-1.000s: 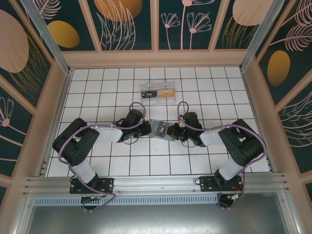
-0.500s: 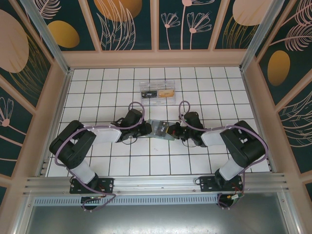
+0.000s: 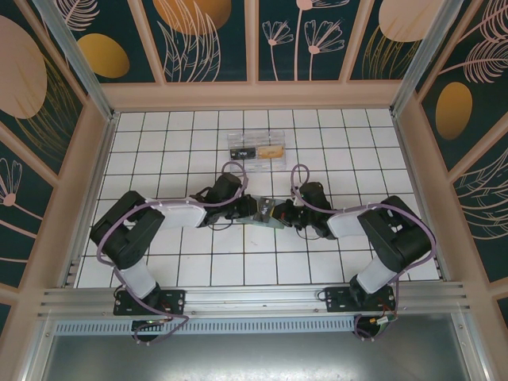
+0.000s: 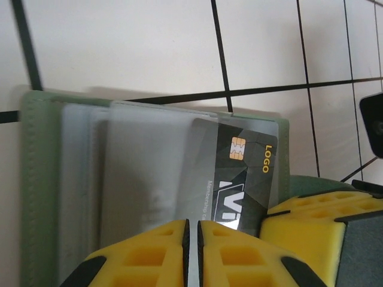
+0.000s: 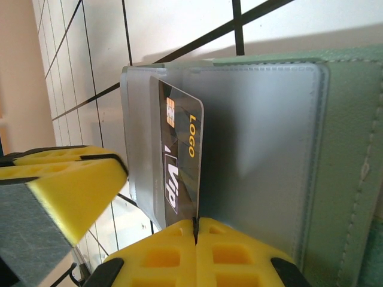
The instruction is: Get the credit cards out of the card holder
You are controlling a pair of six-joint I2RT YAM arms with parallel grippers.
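Observation:
A green card holder with clear sleeves lies on the tiled table between both grippers. A black credit card marked "VIP" and "LOGO" shows in its sleeves, seen again from the right wrist. From the left, my left gripper has its yellow fingers nearly together on a thin clear sleeve of the card holder. Facing it, my right gripper is shut on the lower edge of the black card, where the fingertips meet. The card holder fills the right side there.
A clear plastic case holding a dark and a tan item lies a few tiles behind the holder. Wooden walls enclose the white tiled table. The other arm's yellow finger crowds each wrist view.
My left gripper has moved right onto the holder's left side, opened briefly and closed down on a sleeve. The right gripper has stayed shut in place.

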